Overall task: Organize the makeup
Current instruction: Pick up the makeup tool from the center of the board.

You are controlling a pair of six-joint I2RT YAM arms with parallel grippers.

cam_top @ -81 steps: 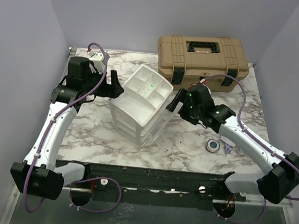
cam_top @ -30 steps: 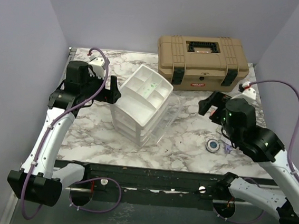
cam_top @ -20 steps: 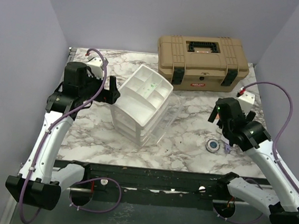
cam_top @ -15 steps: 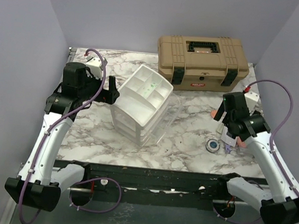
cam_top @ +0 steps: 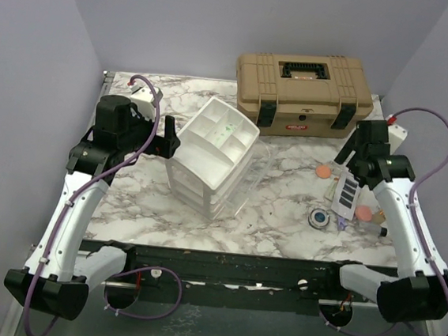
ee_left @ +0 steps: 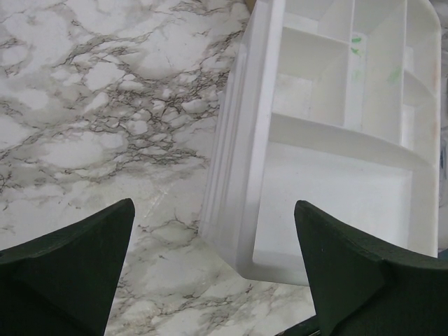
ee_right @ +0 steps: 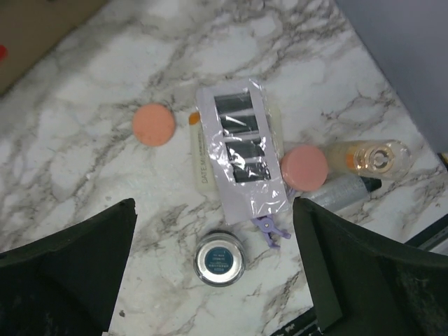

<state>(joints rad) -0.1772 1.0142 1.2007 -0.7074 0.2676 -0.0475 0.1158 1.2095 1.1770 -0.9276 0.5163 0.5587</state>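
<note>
The right gripper (ee_right: 213,204) has swung away from the white drawer unit (cam_top: 209,155) to the right side of the table (cam_top: 282,221). It now hangs over the makeup with its jaws spread wide, holding nothing. The left gripper (ee_left: 213,204), just beside the unit's left wall, has finished opening and is empty too. I judge sorting is only about to begin: every piece lies on the marble right of the unit, and none shows in its top tray. Near to far, there is one round blue-centred compact (ee_right: 220,259) and one small purple clip (ee_right: 269,229). Next comes one clear palette (ee_right: 241,154) of four dark pans lying over one white tube (ee_right: 198,157). There are two salmon discs: one (ee_right: 304,168) just beside the palette's right edge, the other (ee_right: 152,124) apart at its far left. One silvery stick (ee_right: 343,190) and one clear bottle (ee_right: 371,157) lie at the right edge. Farther off stand the one drawer unit and one shut tan toolbox (cam_top: 303,84).
</note>
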